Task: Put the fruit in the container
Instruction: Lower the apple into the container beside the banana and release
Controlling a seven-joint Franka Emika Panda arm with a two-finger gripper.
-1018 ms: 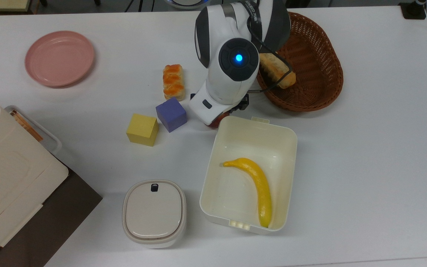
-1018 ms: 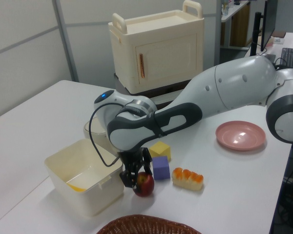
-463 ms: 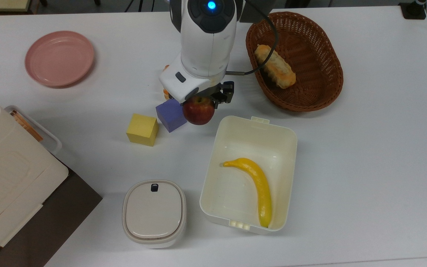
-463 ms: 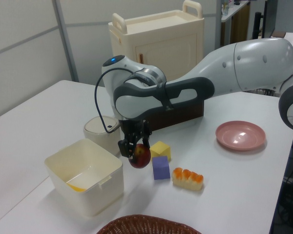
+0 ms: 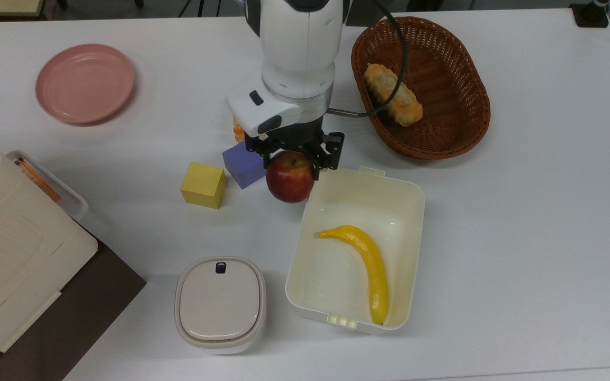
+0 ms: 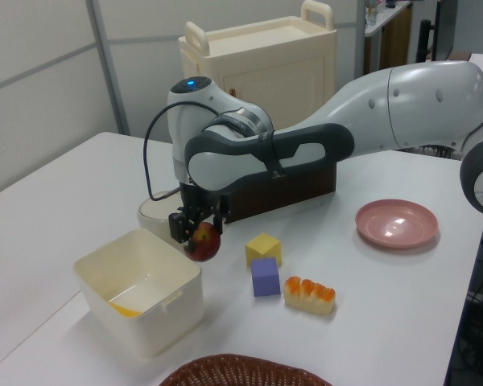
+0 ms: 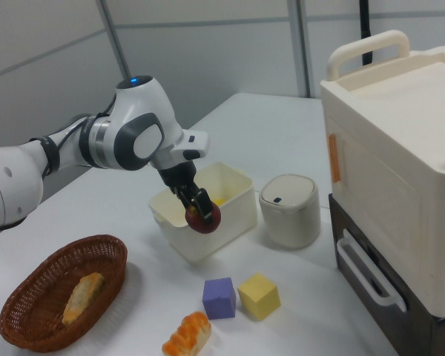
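Note:
The red apple (image 5: 290,177) (image 6: 203,242) (image 7: 204,218) hangs in the air, with my gripper (image 5: 295,157) (image 6: 191,231) (image 7: 196,208) shut on it from above. It is just outside the top-left corner of the cream-white tub (image 5: 405,197) (image 6: 137,318) (image 7: 236,182) in the top view, about level with the tub's rim in the left view. A yellow banana (image 5: 366,264) lies inside the tub.
A purple cube (image 5: 240,164) and a yellow cube (image 5: 203,184) sit left of the apple in the top view, with a glazed pastry (image 6: 309,293) beyond. A wicker basket (image 5: 456,127) holds a bread roll. A grey-lidded box (image 5: 220,304), a pink plate (image 5: 85,82) and a cream cabinet (image 6: 262,72) stand around.
The apple was lifted off the table and carried toward the tub; the arm swung up and away from the basket, and the gripper now hangs by the tub's corner.

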